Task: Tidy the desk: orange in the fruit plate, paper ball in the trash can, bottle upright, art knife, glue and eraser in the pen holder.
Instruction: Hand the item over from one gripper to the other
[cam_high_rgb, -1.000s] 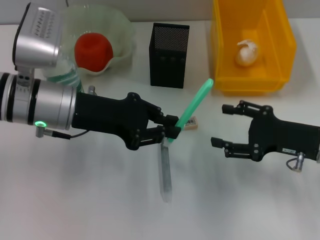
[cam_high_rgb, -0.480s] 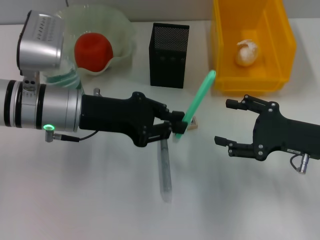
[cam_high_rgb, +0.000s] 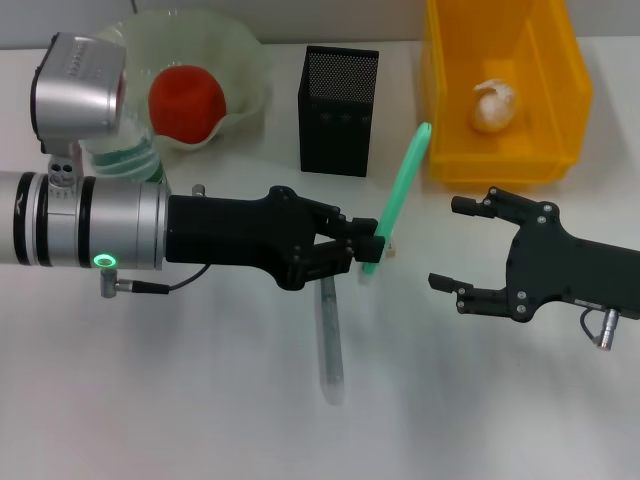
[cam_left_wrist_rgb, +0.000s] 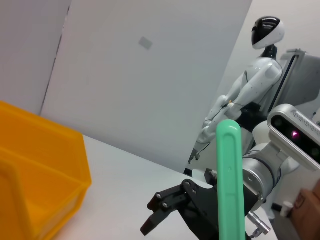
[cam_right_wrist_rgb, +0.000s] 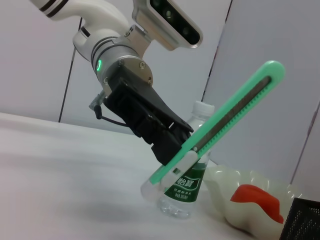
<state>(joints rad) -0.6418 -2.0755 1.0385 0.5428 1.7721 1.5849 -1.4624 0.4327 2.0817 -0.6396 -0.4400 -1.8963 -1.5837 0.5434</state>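
Left gripper (cam_high_rgb: 366, 255) clamped on knife (cam_high_rgb: 400, 195) | knife tipped more upright, 1 o'clock | holder (cam_high_rgb: 338, 97) drop-in judged next | right gripper (cam_high_rgb: 462, 250) spread, idle

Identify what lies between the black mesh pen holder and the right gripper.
In the head view, the green art knife, held tilted by the left gripper, crosses between the square black mesh pen holder and the right gripper.

bottle (cam_right_wrist_rgb: 186, 186) green label beside the fruit plate (cam_right_wrist_rgb: 235, 185): white Chinese characters, "350" below; other print unreadable.
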